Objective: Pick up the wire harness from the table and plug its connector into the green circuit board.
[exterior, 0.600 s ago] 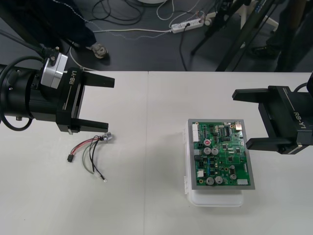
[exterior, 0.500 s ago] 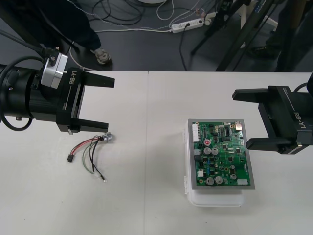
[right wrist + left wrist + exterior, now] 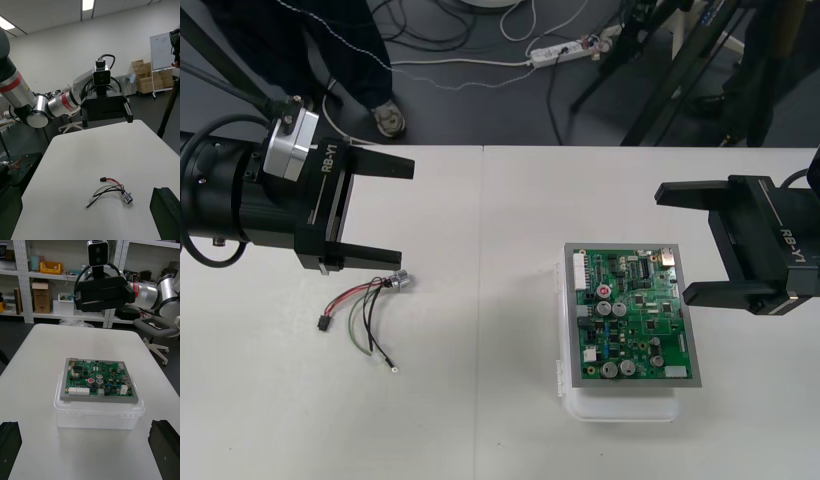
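The wire harness (image 3: 366, 308) lies loose on the table at the left, its metal socket (image 3: 401, 281) toward the board and its small black plug (image 3: 323, 323) at the outer end. My left gripper (image 3: 400, 212) hovers well above it, open, the lower finger by the socket in the front view. The green circuit board (image 3: 630, 314) rests on its white base (image 3: 620, 404) at the right. My right gripper (image 3: 677, 243) stands open beside the board's right edge. In the right wrist view the harness (image 3: 110, 190) lies between both grippers; the left wrist view faces the board (image 3: 98, 380).
Bare table lies between the harness and the board. The table's far edge (image 3: 480, 147) runs along the dark floor strip with cables.
Neither arm nor the harness has moved.
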